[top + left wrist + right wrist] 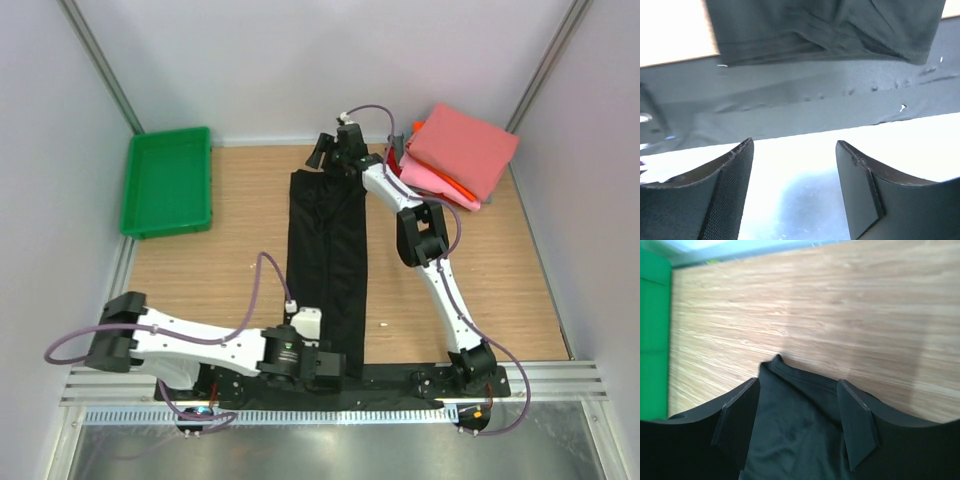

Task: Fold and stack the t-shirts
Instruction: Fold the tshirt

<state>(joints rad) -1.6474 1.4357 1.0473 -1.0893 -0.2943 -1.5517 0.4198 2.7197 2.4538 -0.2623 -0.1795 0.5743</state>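
Note:
The plain black t-shirt [327,265] lies folded into a long narrow strip down the middle of the table. My right gripper [326,154] is at its far end, open, with its fingers either side of the collar edge [795,430]; the cloth lies under and between them. My left gripper [334,367] is at the shirt's near end, open and empty, and the hem [825,25] lies just beyond its fingertips. The folded shirts [458,150], salmon-pink on top with pink, red and orange edges below, are stacked at the back right.
A green plastic tray [167,181] stands at the back left. A dark mat strip [400,379] runs along the table's near edge, with a metal rail in front of it. Grey walls close off the left, right and back sides.

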